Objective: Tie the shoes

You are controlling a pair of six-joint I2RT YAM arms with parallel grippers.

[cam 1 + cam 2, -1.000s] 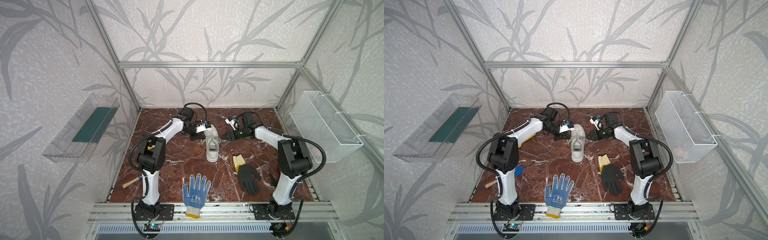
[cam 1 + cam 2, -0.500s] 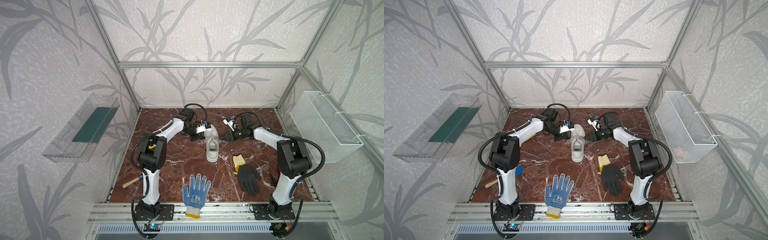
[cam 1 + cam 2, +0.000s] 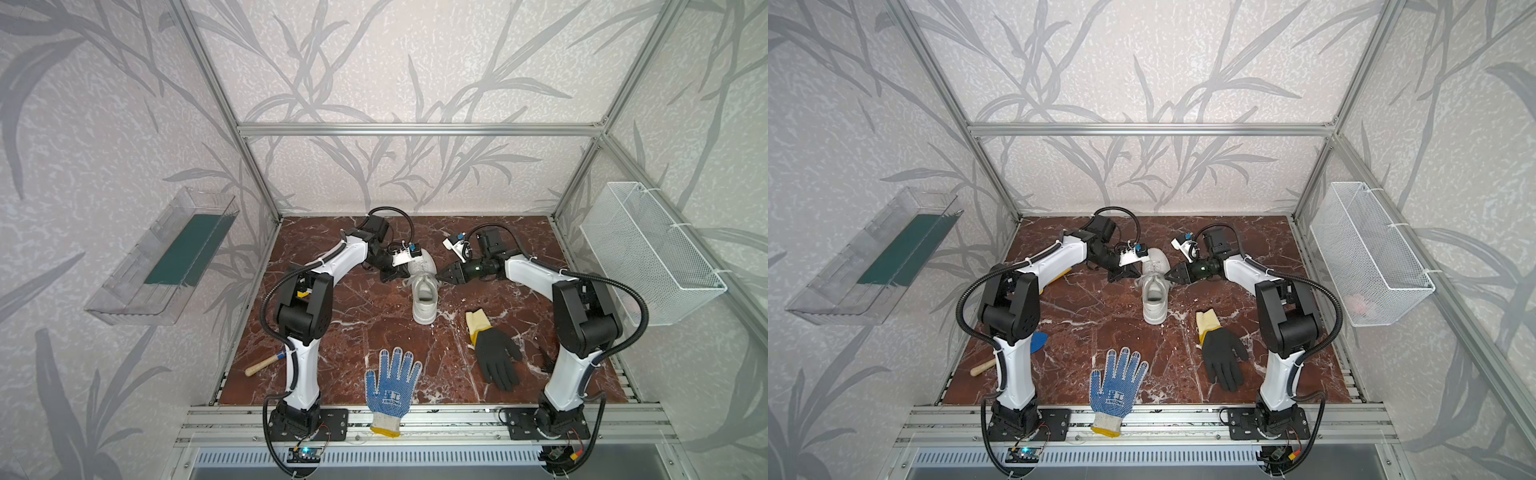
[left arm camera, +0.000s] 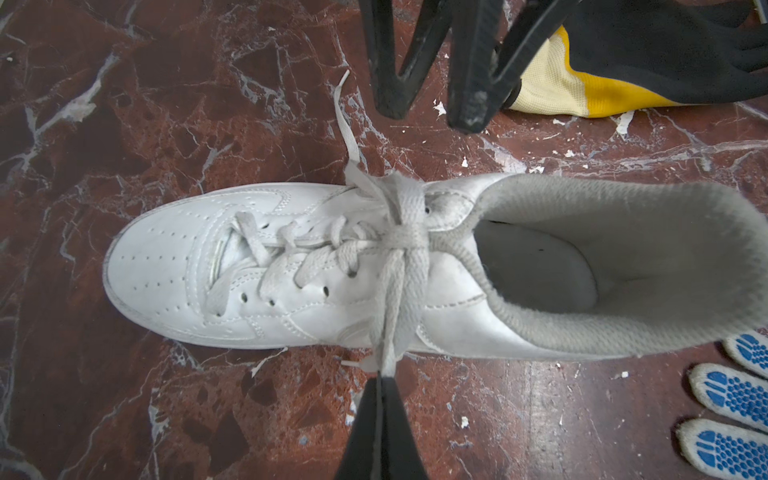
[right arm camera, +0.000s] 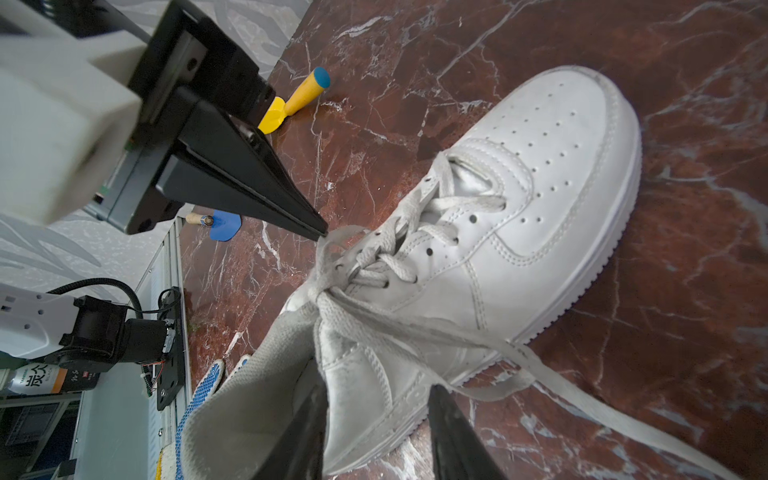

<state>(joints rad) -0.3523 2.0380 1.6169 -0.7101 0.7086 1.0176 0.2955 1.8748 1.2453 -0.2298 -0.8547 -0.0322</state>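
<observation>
Black, wedge-shaped left fingers [image 4: 382,399] are pressed together on a flat woven lace loop [image 4: 395,316], which runs out at 9 o'clock of a white sneaker [image 3: 424,307] on a red-brown, white-veined marble desk [image 3: 353,328]. The sneaker is smooth perforated leather with a thick ribbed sole and a fuzzy grey collar lining. It stands upright at the middle of the desk. In both top views its long axis runs 12 to 6 o'clock, toe to 12 and heel to 6. Its laces [image 4: 405,243] cross in a knot over the tongue, and a loose end [image 5: 602,409] trails flat over the marble. At the sneaker's 3 o'clock the right fingers [image 4: 467,112] stand partway apart, nothing visible between them, tips near the collar. A black glove [image 3: 496,361] with a knitted yellow cuff lies at the sneaker's 4 o'clock, and a blue-dotted knit glove [image 3: 392,384] lies at 6 o'clock.
</observation>
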